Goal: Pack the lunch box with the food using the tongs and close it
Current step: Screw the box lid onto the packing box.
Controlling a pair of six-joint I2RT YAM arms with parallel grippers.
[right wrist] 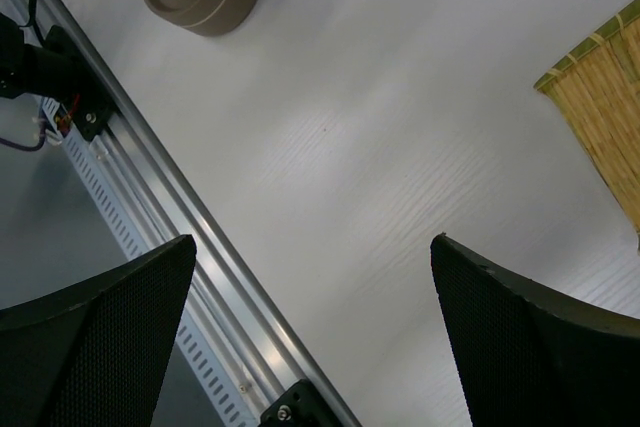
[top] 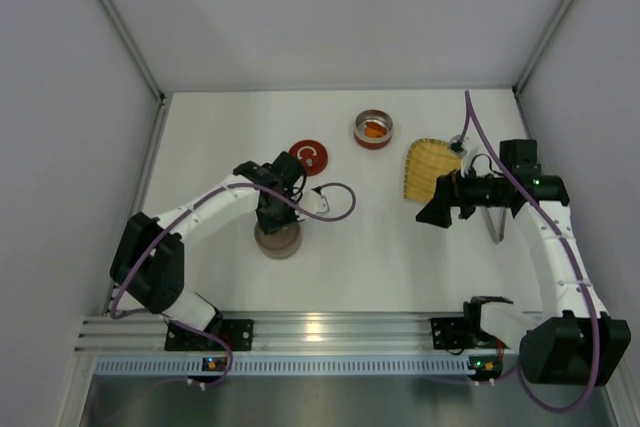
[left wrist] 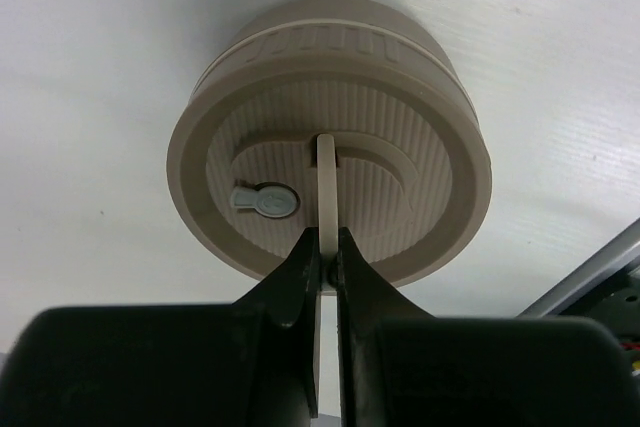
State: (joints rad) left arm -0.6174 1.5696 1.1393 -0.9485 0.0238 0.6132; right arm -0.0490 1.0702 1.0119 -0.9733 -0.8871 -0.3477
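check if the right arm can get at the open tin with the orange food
Probably yes: the right gripper is open and empty, and the tin stands uncovered beyond the flat mat, with nothing tall between.

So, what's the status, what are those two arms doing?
Left pincer shut on the lid handle of the beige box. Right pincer open, empty, above the table. Orange food in the small tin. Nothing seen in the way.

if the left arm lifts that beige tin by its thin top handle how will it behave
It may swing or tilt: the left gripper pinches only the slim handle at the centre of the beige tin. That strap looks thin, so it might flex. A seam around the side suggests a separate lid that could lift off alone.
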